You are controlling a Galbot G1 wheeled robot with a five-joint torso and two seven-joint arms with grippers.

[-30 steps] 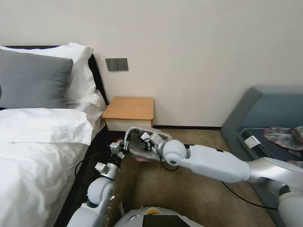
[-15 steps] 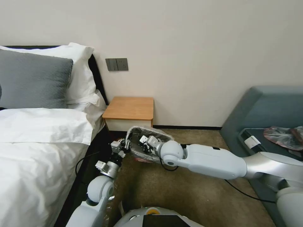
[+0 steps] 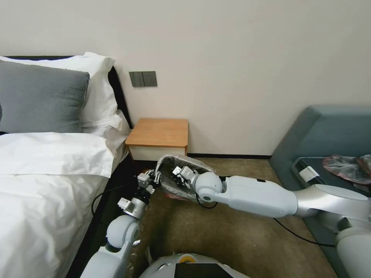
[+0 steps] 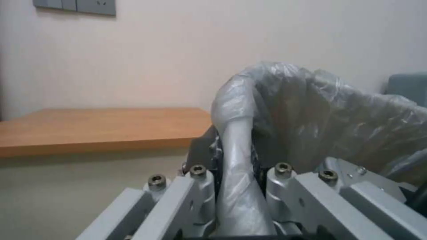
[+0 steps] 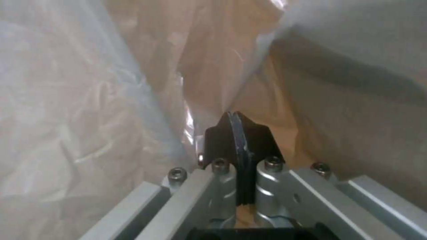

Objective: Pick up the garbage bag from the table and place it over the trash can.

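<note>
Silvery-grey plastic film, the garbage bag (image 3: 181, 175), stands open and wrinkled on the floor in front of the wooden nightstand (image 3: 159, 132), not on its top. It seems to be drawn over the trash can, but the film covers the bin and I cannot see its rim clearly.

From the robot's left side, the left arm rises with the elbow low and the forearm pointing up and forward. The left gripper (image 3: 154, 177) is at the bag's left edge. In the left wrist view this gripper (image 4: 238, 173) has its fingers closed on a thick fold of the film, which runs between them and goes up to the puffed mouth of the bag.

Long and nearly level, the right arm reaches across the brown carpet (image 3: 239, 243) from the robot's right. The right gripper (image 3: 178, 174) is inside the bag's mouth. In the right wrist view its black fingertips (image 5: 238, 133) are pressed together, with film all around them; whether they pinch a thin layer, I cannot tell.
</note>
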